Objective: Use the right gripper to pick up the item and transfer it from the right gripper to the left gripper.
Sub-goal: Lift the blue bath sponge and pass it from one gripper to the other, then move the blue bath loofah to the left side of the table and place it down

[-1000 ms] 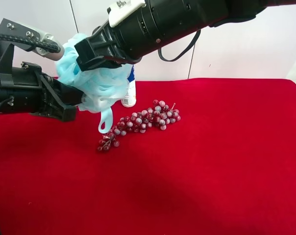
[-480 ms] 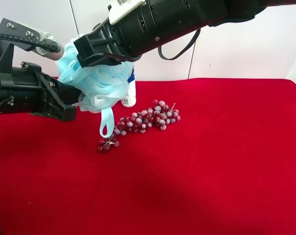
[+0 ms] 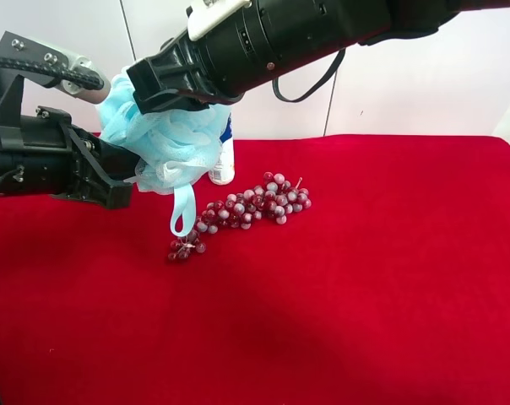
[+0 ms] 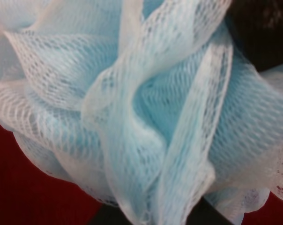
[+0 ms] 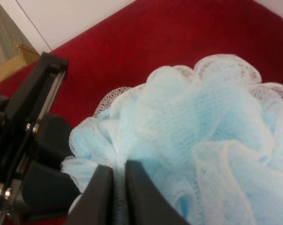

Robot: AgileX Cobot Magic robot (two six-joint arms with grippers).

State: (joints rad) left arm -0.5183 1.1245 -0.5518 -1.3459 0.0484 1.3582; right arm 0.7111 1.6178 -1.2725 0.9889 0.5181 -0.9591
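The light-blue mesh pouf [image 3: 175, 142] hangs above the red table [image 3: 365, 278], and its ribbon loop [image 3: 183, 215] dangles down. My right gripper [image 3: 169, 91], on the arm with the white block, is shut on the pouf's top. In the right wrist view its fingers [image 5: 100, 197] pinch the mesh [image 5: 202, 140]. My left gripper [image 3: 124, 164], on the arm with the grey bracket, is at the pouf's left side with its jaws shut on it. It also shows in the right wrist view [image 5: 55, 140]. The pouf [image 4: 141, 108] fills the left wrist view.
A bunch of red grapes [image 3: 246, 207] lies on the red cloth just under and right of the pouf. A white bottle with a blue cap [image 3: 224, 160] stands behind it, near the white back wall.
The right gripper has hardly moved, and the pouf looks much the same. The left arm has not visibly moved.
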